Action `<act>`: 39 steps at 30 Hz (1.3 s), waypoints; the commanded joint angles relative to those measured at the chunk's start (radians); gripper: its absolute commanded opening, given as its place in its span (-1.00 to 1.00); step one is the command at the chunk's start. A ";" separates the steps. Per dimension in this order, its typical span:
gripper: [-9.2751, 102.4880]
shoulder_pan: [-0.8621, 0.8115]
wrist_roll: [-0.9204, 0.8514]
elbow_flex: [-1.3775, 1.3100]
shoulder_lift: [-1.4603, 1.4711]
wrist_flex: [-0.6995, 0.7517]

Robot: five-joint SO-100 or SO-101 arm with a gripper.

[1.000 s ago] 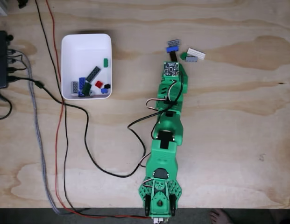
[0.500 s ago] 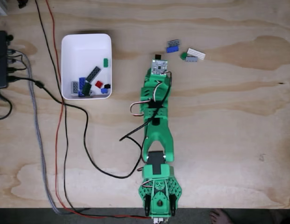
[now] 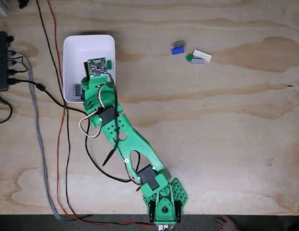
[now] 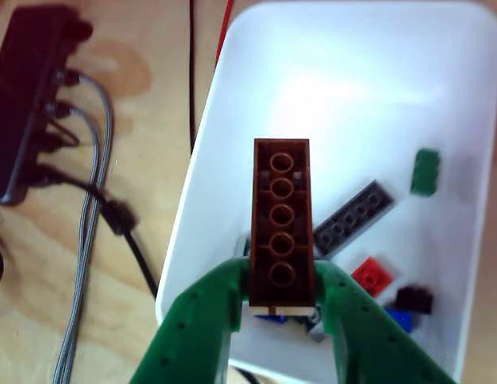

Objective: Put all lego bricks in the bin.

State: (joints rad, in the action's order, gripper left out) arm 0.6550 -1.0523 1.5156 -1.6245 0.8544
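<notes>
Tool (image 4: 282, 292) now over bin (image 4: 232, 120), brown brick (image 4: 282, 224) underside-up.

The green arm (image 3: 125, 144) reaches from its base at the bottom edge of the fixed view diagonally up and to the left, stretched long. In the other view its claw (image 4: 282, 300) is clamped, both green fingers (image 4: 210, 316) pressing a brown brick (image 4: 282, 232) between them.
</notes>
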 commanded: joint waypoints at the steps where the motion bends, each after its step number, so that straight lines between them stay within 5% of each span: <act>1: -0.43 -0.006 0.195 -0.112 0.003 0.009; 7: -0.35 -0.258 0.301 -0.091 -0.120 0.023; 10: -0.37 -0.517 0.095 0.110 -0.227 -0.002; 15: -0.38 -0.877 -0.305 0.680 -0.253 -0.529; 17: -0.38 -0.910 -0.337 0.785 -0.196 -0.709; 26: -0.40 -0.943 -0.288 0.709 0.077 -0.985; 39: -0.44 -0.876 -0.276 0.419 0.393 -1.006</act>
State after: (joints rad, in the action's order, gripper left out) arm -0.2408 -1.3453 2.0387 -1.2410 -0.1427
